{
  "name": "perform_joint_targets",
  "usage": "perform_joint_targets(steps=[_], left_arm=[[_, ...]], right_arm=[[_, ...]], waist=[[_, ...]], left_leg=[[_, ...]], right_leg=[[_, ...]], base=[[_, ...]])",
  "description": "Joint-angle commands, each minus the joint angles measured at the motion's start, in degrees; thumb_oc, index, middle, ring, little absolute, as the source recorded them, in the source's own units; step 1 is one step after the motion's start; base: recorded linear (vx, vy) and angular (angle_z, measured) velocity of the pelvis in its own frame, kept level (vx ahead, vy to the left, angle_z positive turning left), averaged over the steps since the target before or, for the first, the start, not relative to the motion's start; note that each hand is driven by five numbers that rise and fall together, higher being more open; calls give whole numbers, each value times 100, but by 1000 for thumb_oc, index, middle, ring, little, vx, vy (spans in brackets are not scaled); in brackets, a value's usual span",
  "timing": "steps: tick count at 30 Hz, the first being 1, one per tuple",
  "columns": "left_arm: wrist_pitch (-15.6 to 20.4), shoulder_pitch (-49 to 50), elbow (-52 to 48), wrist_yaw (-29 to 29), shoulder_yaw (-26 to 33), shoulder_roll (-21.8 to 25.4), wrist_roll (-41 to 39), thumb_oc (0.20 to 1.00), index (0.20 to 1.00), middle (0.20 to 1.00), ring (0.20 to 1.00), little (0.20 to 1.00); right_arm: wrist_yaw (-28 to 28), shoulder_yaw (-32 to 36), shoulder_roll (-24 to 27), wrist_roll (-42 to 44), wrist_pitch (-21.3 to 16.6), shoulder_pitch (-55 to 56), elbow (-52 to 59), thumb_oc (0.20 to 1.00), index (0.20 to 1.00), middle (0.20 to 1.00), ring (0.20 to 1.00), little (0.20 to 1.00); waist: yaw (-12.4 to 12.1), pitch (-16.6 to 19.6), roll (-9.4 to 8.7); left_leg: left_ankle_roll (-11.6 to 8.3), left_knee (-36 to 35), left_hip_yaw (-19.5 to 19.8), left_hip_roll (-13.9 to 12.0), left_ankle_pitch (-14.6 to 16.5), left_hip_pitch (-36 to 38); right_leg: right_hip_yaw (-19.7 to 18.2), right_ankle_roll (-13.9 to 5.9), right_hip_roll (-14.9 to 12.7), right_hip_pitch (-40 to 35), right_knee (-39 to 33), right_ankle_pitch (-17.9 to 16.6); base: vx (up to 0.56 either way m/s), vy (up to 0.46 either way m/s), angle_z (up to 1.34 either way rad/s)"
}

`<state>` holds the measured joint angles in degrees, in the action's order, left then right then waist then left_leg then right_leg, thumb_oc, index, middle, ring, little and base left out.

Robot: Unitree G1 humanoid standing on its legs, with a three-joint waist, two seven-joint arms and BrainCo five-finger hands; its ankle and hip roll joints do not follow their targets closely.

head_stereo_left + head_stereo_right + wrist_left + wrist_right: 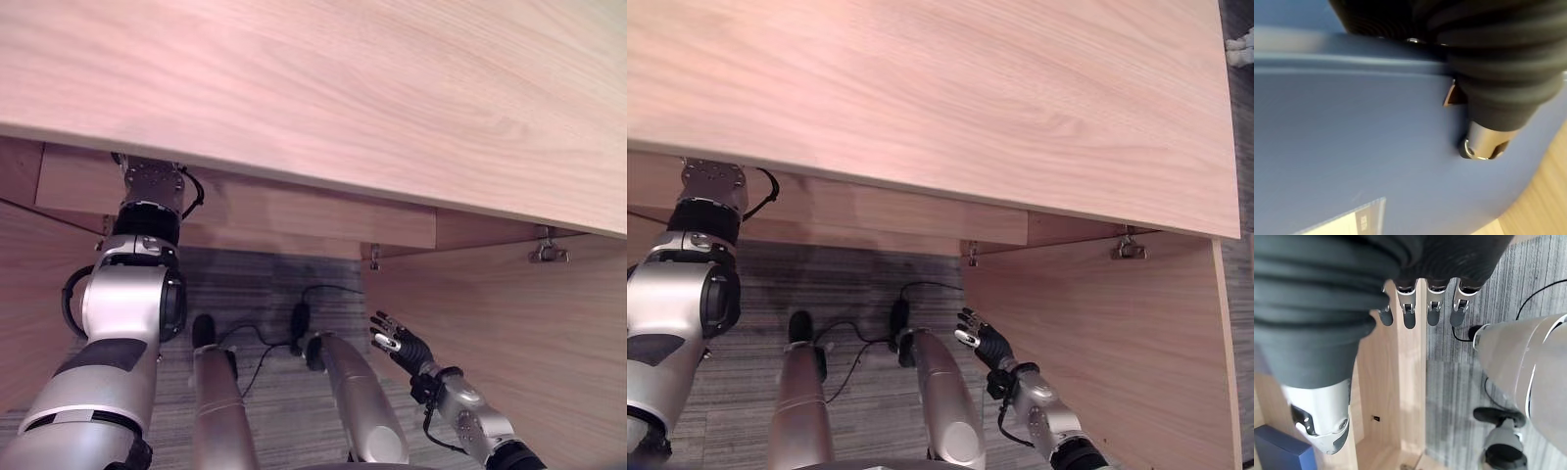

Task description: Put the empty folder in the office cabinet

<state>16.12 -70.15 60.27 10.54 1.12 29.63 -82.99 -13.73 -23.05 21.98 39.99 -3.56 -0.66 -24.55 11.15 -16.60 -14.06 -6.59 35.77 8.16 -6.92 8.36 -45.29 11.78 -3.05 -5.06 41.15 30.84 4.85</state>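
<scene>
Soft, even indoor light falls on the cabinet top point(323, 88), pale sheen, no hard glare. Below it the carpet point(265, 284) lies in shadow. In the left wrist view the blue folder point(1352, 147) is close and blurred

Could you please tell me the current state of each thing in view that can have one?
Cabinet door: swung open.
Blue folder: inside the cabinet, with the left hand against it.
Right hand: open, fingers straight, holding nothing, beside the open door.
</scene>
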Motion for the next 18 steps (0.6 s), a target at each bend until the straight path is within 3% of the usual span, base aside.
perform_joint_targets(steps=[1, 18], left_arm=[[210, -751, 106, -133, -57, 466, -65, 200, 200, 200, 200, 200], [252, -908, 102, 12, -52, 388, -148, 200, 200, 200, 200, 200]], right_arm=[[-35, -80, 249, 361, -198, 239, 316, 1000, 1000, 1000, 1000, 1000], [-33, 128, 519, 667, -282, 324, 868, 1000, 1000, 1000, 1000, 1000]], waist=[[-6, 391, 130], [106, 652, 239]], left_leg=[[543, 415, 72, -9, 858, 9], [537, 1329, 267, -147, 1208, -837]], right_leg=[[-170, -357, 47, -14, 334, 495], [-97, -173, 228, 841, 1104, 883]], base=[[-10, 11, -5], [-1, -2, -1]])
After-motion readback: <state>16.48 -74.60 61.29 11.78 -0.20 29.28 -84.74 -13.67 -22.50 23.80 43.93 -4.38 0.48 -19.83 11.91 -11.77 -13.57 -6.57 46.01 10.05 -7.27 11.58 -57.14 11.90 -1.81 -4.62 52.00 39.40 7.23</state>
